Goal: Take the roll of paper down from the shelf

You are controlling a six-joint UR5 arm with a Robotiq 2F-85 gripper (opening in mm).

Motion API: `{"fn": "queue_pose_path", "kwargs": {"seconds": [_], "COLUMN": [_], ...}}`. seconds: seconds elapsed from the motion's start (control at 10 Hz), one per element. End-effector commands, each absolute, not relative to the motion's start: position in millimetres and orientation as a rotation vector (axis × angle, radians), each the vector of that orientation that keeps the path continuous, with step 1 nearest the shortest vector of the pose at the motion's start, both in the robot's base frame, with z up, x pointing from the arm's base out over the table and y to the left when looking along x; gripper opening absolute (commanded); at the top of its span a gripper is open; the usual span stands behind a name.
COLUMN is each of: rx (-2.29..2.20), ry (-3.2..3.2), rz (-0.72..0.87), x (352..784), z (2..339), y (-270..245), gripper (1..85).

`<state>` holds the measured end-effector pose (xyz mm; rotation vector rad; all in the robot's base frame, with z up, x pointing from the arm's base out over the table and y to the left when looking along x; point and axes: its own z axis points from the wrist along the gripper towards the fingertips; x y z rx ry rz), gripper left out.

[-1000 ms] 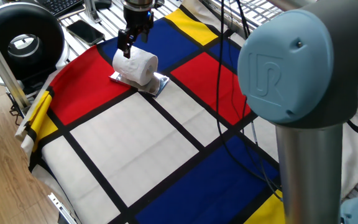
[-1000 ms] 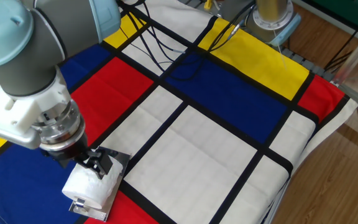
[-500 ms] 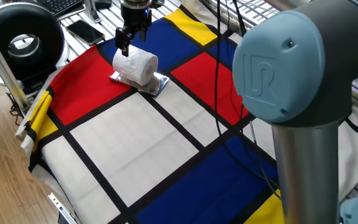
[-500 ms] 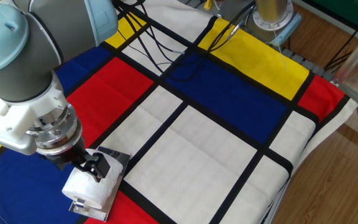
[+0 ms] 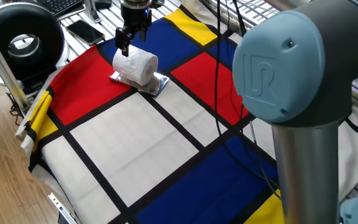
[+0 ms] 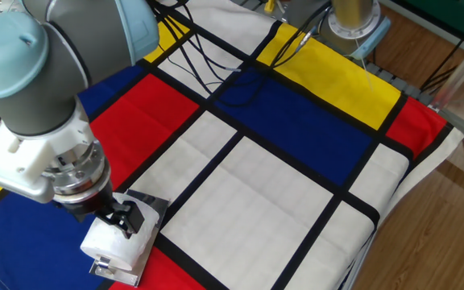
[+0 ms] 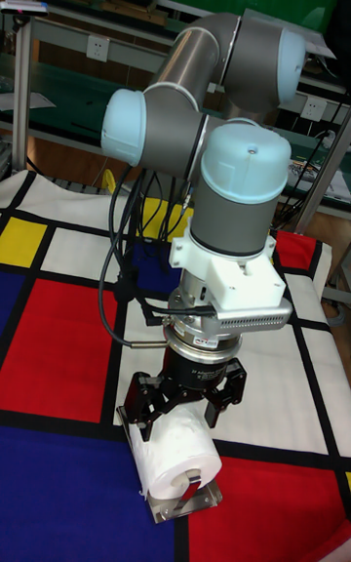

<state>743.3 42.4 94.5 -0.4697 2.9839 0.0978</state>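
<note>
The white roll of paper [image 5: 135, 66] [image 6: 111, 242] [image 7: 175, 450] lies on its side on the shelf [image 5: 158, 84] [image 6: 149, 203] [image 7: 185, 505], a small silver plate on the chequered cloth. My gripper [image 5: 125, 42] [image 6: 123, 219] [image 7: 183, 404] hangs just above the roll's far end, pointing down. It is open, and in the tall fixed view its black fingers [image 7: 136, 404] stand on either side of the roll without pinching it. The arm hides part of the roll in the other fixed view.
A large black round device [image 5: 23, 40], a black phone [image 5: 84, 30] and a keyboard [image 5: 61, 5] sit beyond the cloth's red corner. Black cables [image 5: 225, 93] trail across the cloth. The arm's grey joint [image 5: 291, 81] fills the near right.
The gripper has shifted slightly along the top of the roll over the last second and is still moving slowly. The roll and the shelf have not moved.
</note>
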Motion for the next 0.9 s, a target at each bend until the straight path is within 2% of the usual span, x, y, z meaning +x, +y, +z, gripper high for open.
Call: {"fn": "queue_pose_path", "kwargs": {"seconds": [0.0, 0.8], "rx": [-0.446, -0.471], "ry": [2.993, 2.989], "rz": [0.123, 0.119], "x": [740.5, 733.7], "z": [96.6, 90.7], "y": [41.0, 40.4], "gripper": [85.0, 85.0]}}
